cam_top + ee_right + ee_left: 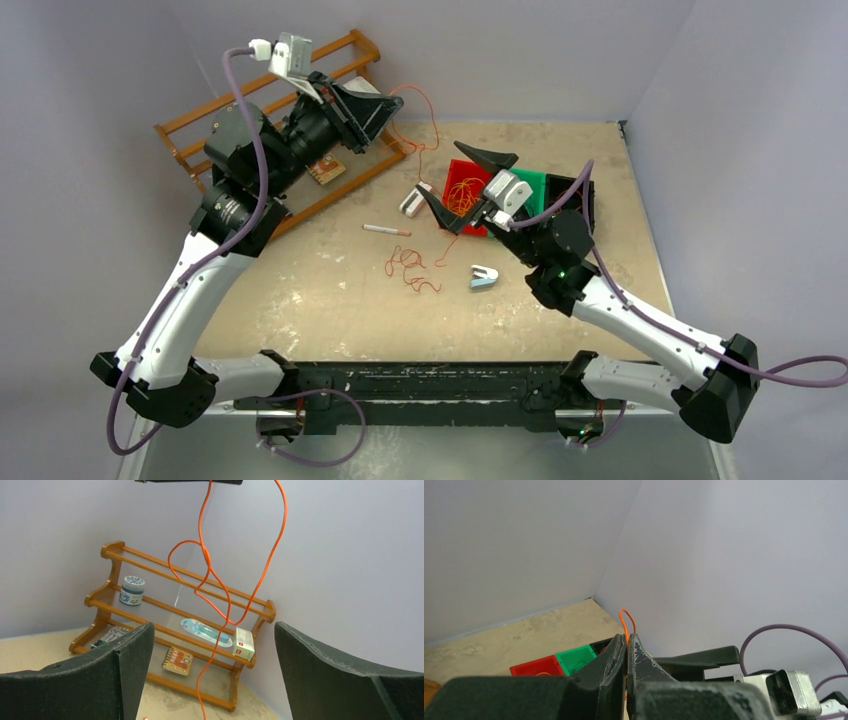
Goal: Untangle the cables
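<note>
My left gripper (378, 108) is raised near the back wall and shut on a thin orange cable (422, 120). In the left wrist view a small loop of that cable (626, 619) pokes out above the pinched tips of the left gripper (627, 639). The cable (220, 587) hangs down in loose crossing loops in front of my right gripper (213, 626), which is open; the strand touches neither finger. Seen from above, the right gripper (462, 185) hovers over a red bin (478, 228) holding a bunch of orange cables (462, 195). A red-orange cable (410, 268) lies loose on the table.
A wooden rack (215, 112) with small items stands at the back left. Green (534, 182) and black (583, 190) bins sit beside the red one. A pen (385, 230), a white block (411, 201) and a silver clip (483, 278) lie on the table.
</note>
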{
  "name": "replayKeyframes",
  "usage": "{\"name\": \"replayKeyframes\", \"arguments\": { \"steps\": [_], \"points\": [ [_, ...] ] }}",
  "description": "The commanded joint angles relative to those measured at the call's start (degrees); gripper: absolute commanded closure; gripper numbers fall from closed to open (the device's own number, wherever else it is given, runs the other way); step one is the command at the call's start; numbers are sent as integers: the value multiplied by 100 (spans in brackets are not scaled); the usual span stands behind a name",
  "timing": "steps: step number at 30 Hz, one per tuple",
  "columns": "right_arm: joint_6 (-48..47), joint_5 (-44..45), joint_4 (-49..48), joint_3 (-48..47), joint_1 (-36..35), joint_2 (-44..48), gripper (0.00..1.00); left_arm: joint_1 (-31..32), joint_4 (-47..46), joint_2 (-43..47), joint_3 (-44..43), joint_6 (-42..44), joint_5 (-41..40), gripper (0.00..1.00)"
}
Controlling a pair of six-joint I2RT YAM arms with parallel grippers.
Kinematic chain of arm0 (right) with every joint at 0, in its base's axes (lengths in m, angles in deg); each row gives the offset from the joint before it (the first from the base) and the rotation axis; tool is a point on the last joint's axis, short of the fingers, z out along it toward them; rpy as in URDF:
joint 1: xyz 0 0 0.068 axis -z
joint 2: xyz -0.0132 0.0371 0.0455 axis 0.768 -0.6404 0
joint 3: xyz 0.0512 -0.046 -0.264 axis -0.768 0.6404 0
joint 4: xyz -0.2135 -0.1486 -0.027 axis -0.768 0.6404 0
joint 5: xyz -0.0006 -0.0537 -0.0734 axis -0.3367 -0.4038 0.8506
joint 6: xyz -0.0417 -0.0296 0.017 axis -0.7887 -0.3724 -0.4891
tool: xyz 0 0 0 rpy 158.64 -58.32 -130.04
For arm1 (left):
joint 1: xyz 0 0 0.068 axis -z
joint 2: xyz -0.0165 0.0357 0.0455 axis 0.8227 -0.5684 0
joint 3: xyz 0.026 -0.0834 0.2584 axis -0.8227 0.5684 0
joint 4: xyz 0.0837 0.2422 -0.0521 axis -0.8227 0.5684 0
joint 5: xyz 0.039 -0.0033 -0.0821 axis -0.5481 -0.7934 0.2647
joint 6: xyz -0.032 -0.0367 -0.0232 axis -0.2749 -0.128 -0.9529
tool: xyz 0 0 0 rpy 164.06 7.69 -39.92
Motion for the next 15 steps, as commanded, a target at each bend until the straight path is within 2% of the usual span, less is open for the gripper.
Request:
{"name": "replayKeyframes", "arguments": {
  "steps": [1,6,12,15],
  "points": [
    [-248,-48,-58,-336,4,113,9,-3,-474,188,86,-141,600,100],
    [-270,-161,37,-372,4,-20,13,-3,-516,179,109,-168,847,100],
    [-279,-283,145,-711,4,-199,27,-3,-549,189,157,-226,1065,100],
    [-248,-352,146,-775,4,-270,37,-3,-561,184,173,-253,1140,100]
  ]
}}
